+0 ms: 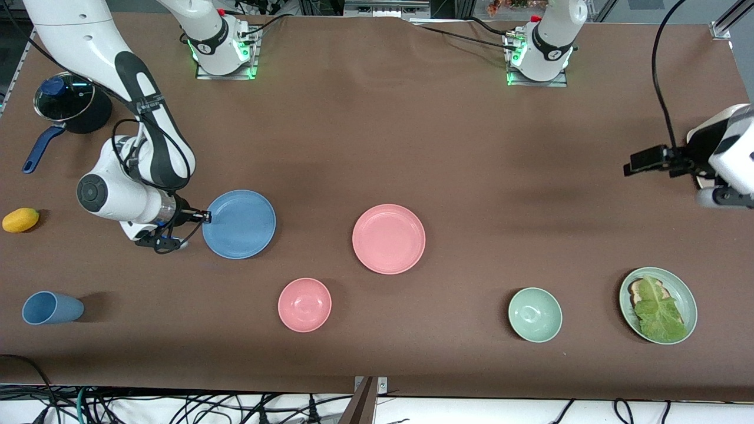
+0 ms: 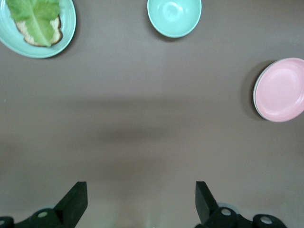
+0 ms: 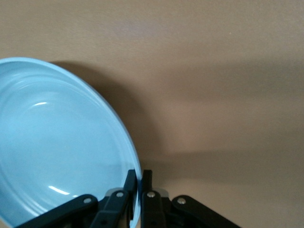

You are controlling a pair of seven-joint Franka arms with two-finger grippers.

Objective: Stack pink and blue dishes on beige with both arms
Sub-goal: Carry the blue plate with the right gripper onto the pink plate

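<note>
Right gripper (image 1: 203, 217): low at the table near the right arm's end, fingers pressed together on the rim of the blue plate (image 1: 239, 224); the right wrist view shows the rim pinched between the 2 fingers (image 3: 129, 183).
Blue plate: flat on the table, edge toward the right arm's end held in the right gripper.
Pink plate (image 1: 389, 238): on the table near the middle, well apart from the blue plate, toward the left arm's end from it; a pale rim shows under its edge in the left wrist view, what it belongs to I cannot tell.
Left gripper (image 2: 137, 202): up over bare table at the left arm's end, moving, fingers spread wide, nothing between them.
Pink bowl (image 1: 304, 304): nearer the front camera than both plates.
Green bowl (image 1: 535, 314): toward the left arm's end, same row as the pink bowl.
Green plate (image 1: 683, 297): beside the green bowl, carrying toast and lettuce.
Blue cup (image 1: 52, 308): lying on its side at the right arm's end.
Lemon (image 1: 20, 219): farther from the camera than the cup.
Pot (image 1: 73, 103): lidded, blue handle, farthest at the right arm's end.
</note>
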